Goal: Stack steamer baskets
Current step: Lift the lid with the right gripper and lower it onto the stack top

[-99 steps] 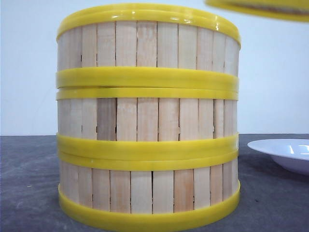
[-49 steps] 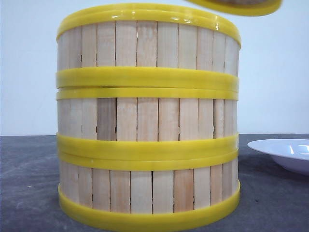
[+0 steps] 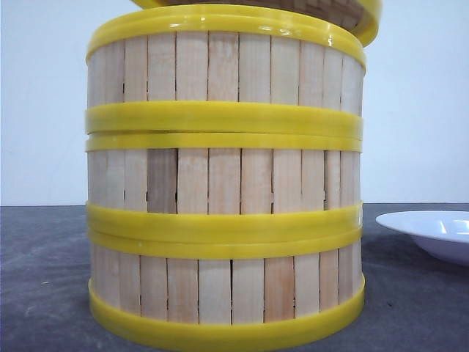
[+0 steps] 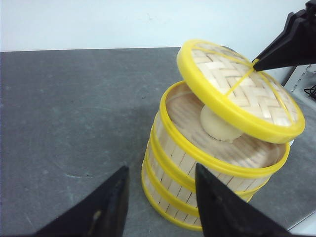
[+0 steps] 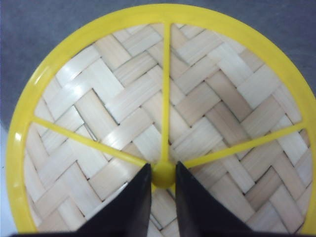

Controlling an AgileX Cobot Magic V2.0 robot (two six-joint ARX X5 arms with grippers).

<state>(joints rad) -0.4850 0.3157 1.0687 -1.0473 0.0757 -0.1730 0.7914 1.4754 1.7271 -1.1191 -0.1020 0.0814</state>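
Yellow-rimmed and slatted in pale wood, the three steamer baskets (image 3: 224, 176) stand stacked in one column on the dark grey table (image 3: 44, 279), rim seated on rim. From the left wrist view the top basket is uncovered, and a pale round bun (image 4: 217, 126) lies on its floor. Above it hangs the woven lid (image 4: 239, 89), tilted, its lower edge close over the right side of the top basket's rim; whether it touches there cannot be told. The right gripper (image 5: 163, 175) has its fingers (image 5: 132, 207) pinched on the small yellow knob (image 5: 163, 174) at the centre of the lid, where three yellow spokes meet over the herringbone weave. The left gripper (image 4: 160, 197) hovers higher than the stack, its fingers (image 4: 106, 210) spread apart with nothing between them. A white plate (image 3: 432, 231) sits on the table to the right of the stack, well clear of it.
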